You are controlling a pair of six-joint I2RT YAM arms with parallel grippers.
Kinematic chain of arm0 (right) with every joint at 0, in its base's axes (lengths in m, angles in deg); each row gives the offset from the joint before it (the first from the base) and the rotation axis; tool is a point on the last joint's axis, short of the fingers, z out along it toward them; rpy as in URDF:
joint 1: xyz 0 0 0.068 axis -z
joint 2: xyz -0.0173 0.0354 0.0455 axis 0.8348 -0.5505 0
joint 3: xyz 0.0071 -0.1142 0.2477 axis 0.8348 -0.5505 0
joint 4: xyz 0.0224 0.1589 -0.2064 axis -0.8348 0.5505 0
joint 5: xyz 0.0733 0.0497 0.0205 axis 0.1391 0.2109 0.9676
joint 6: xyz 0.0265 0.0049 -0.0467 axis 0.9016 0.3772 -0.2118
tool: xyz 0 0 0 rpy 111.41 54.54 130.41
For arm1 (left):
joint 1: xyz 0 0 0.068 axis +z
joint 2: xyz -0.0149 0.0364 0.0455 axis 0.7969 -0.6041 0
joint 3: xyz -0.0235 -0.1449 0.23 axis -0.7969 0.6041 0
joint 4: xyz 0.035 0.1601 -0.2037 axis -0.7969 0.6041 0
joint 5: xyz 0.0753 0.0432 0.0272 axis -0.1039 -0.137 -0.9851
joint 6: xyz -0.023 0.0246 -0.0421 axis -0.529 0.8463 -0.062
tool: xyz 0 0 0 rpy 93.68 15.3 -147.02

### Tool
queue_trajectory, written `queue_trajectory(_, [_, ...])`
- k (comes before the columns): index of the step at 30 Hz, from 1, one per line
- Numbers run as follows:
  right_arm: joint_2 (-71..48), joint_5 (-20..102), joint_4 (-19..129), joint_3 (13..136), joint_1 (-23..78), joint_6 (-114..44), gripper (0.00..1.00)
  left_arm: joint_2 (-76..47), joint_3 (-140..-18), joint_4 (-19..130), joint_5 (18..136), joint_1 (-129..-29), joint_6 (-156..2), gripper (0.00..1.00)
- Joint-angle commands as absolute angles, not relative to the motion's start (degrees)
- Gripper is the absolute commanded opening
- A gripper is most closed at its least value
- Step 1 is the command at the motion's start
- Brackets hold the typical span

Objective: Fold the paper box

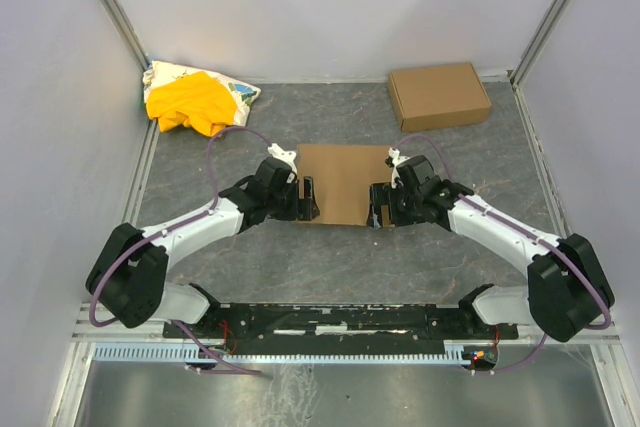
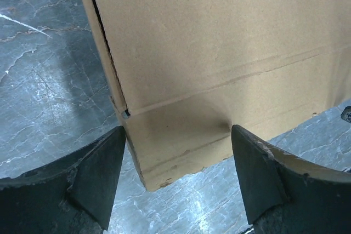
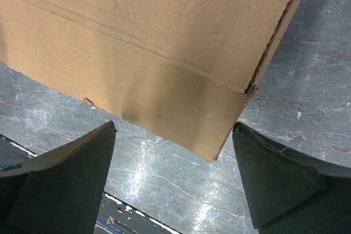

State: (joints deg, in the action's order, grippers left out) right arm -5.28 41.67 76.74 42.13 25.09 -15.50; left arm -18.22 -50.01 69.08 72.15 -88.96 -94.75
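Observation:
The paper box [image 1: 343,182] is a plain brown cardboard sheet lying flat in the middle of the grey table. My left gripper [image 1: 308,199] is open at its near left corner. In the left wrist view that corner of the sheet [image 2: 219,53] lies between the spread fingers [image 2: 93,173] of the gripper [image 2: 178,157], with nothing gripped. My right gripper [image 1: 378,205] is open at the near right corner. In the right wrist view the sheet [image 3: 153,42] has its corner between the spread fingers [image 3: 274,179] of the gripper [image 3: 173,152].
A ready-made compact brown cardboard box [image 1: 439,95] stands at the back right. A yellow-and-white cloth heap [image 1: 195,97] lies at the back left. White walls close the table on three sides. Bare grey table [image 1: 340,257] lies between the sheet and the arm bases.

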Motion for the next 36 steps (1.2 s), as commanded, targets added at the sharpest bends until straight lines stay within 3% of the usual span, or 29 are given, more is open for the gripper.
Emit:
queue_trajectory(1, [-5.0, 42.3, 79.6, 46.8, 24.9, -14.8, 0.93, -17.2, -54.9, 72.7, 73.4, -89.3, -95.0, 0.83])
queue_trajectory(9, [-6.3, 42.3, 81.7, 48.7, 24.8, -14.4, 0.86, -18.1, -58.0, 76.8, 73.8, -89.3, -95.0, 0.78])
queue_trajectory(36, [-6.8, 40.6, 80.1, 47.4, 24.8, -15.1, 0.87, -21.1, -56.6, 78.3, 71.0, -89.3, -93.0, 0.78])
